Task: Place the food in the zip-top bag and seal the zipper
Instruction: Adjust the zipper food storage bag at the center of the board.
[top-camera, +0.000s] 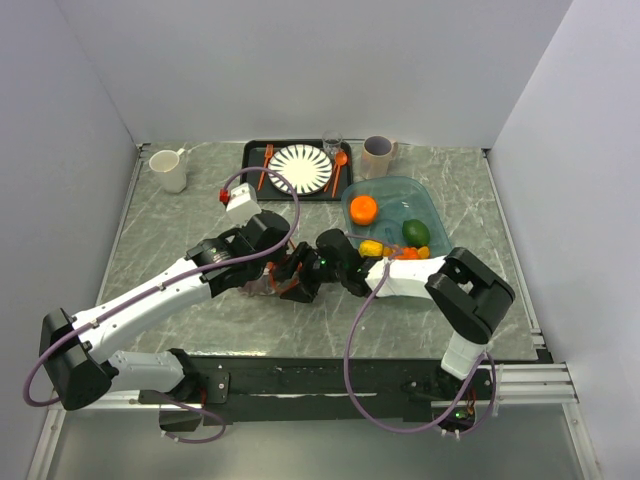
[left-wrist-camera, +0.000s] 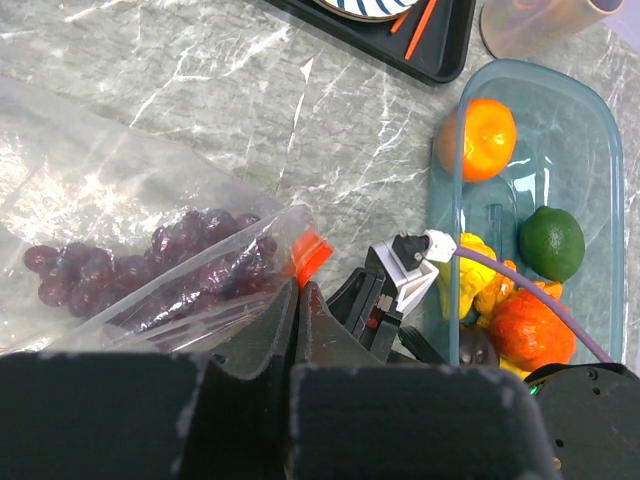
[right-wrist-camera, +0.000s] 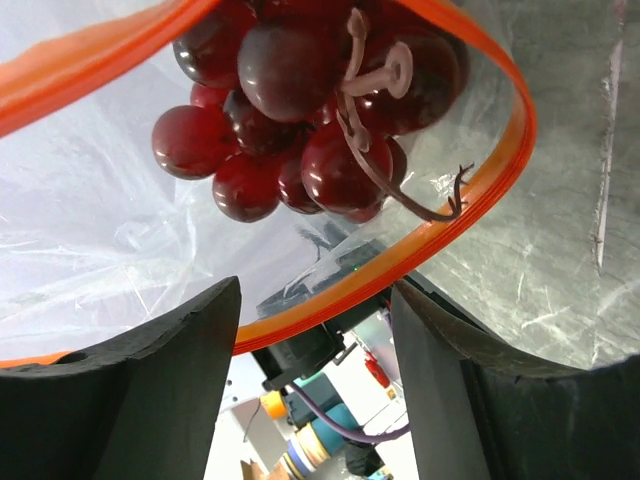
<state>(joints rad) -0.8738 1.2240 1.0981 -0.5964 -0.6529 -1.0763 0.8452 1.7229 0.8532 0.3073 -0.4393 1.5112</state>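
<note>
Tub (top-camera: 395, 190) holds round fruit (top-camera: 363, 210), lime (top-camera: 416, 233), more pieces. Zip-top bag (left-wrist-camera: 120, 200) left of tub, grapes (left-wrist-camera: 180, 255) inside. Tray (top-camera: 250, 150) behind-left of tub; cup (top-camera: 379, 156) just behind tub.

one bag (left-wrist-camera: 120, 200), one grape bunch (left-wrist-camera: 150, 265), one orange (left-wrist-camera: 485, 138), one lime (left-wrist-camera: 551, 242)

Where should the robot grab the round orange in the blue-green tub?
Probably from straight above, with the right gripper closing across the widest middle of the orange. It is a smooth ball, so an off-centre grip could slip, and the walls of the tub block a sideways approach. It sits near one wall, so line the jaws up along that wall.
</note>
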